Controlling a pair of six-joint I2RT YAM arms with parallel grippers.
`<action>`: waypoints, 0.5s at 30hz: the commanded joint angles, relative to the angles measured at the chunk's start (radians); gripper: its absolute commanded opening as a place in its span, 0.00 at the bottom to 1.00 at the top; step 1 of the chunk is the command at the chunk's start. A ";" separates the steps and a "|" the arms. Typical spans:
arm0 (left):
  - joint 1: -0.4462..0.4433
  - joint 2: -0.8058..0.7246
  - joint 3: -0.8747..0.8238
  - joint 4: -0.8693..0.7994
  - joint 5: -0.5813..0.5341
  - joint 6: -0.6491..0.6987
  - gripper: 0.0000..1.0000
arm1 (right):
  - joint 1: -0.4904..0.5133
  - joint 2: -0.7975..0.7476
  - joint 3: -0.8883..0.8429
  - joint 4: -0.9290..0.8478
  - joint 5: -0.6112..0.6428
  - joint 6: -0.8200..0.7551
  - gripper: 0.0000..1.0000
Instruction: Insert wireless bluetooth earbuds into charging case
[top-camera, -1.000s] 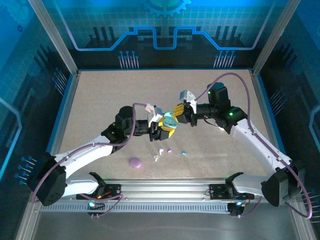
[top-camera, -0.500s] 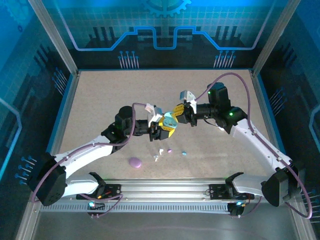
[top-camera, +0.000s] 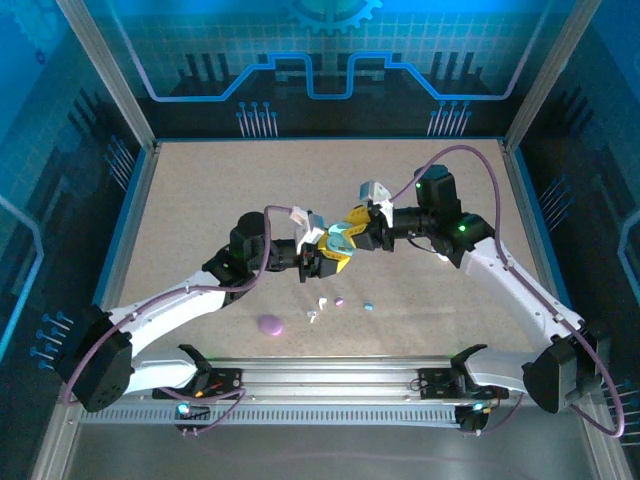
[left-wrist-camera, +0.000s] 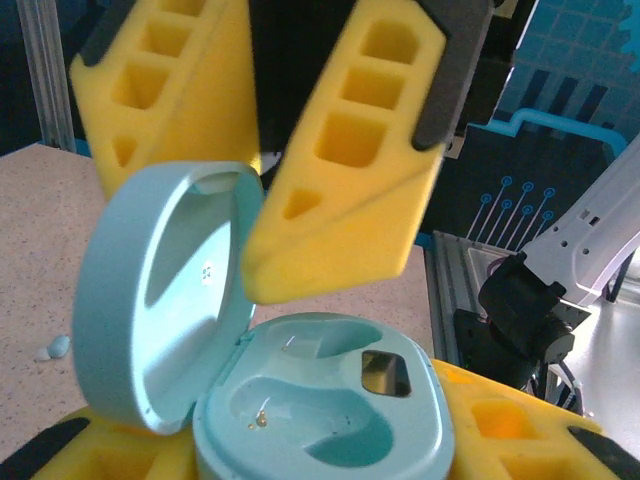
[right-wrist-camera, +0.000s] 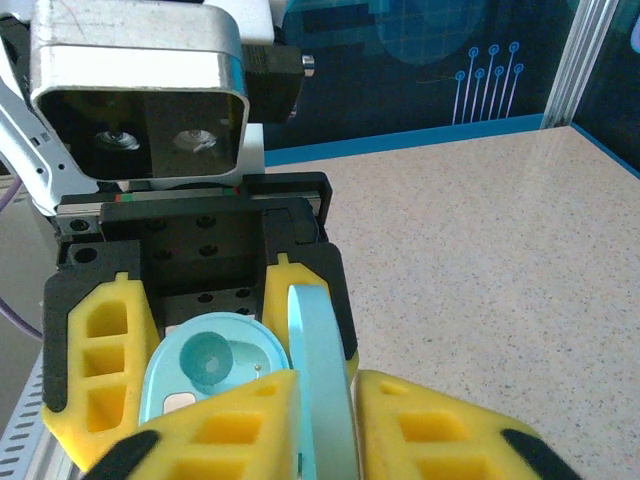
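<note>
1. Light-blue case (top-camera: 340, 240) held in the air over the middle of the table (top-camera: 200, 200). In the left wrist view, lid (left-wrist-camera: 160, 290) upright and open, base (left-wrist-camera: 330, 420) showing two empty wells.
2. Clamped on the base from both sides: yellow foam pads of the left gripper (top-camera: 330, 258).
3. Straddling the lid, close on both its faces: pads of the right gripper (top-camera: 352, 228). Pinching or merely touching, cannot tell.
4. Nothing seated in the case yet. Loose on the table, nearer the arm bases than the case: white buds (top-camera: 317, 303), pink bud (top-camera: 339, 300), blue bud (top-camera: 368, 306). A purple case (top-camera: 270, 324) off to their left.
5. Handling, as a judgement: buds very light, hard, smooth and rounded, so likely to roll away or squirt out from foam pads. Best pinched gently across the broad body, with the narrow end left free to drop into a well.
6. Case probably light and rigid, with a delicate hinge. Best gripped at the base sides, with no forcing of the lid further back.
</note>
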 joint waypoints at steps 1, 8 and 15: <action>-0.003 -0.002 -0.016 0.050 -0.015 -0.017 0.36 | 0.006 -0.013 0.019 -0.008 0.026 0.038 0.41; 0.018 0.030 -0.091 0.235 -0.089 -0.109 0.35 | -0.073 -0.062 0.084 -0.023 0.303 0.418 0.58; 0.044 0.043 -0.156 0.362 -0.164 -0.179 0.33 | -0.287 -0.120 0.038 -0.184 0.434 0.727 0.67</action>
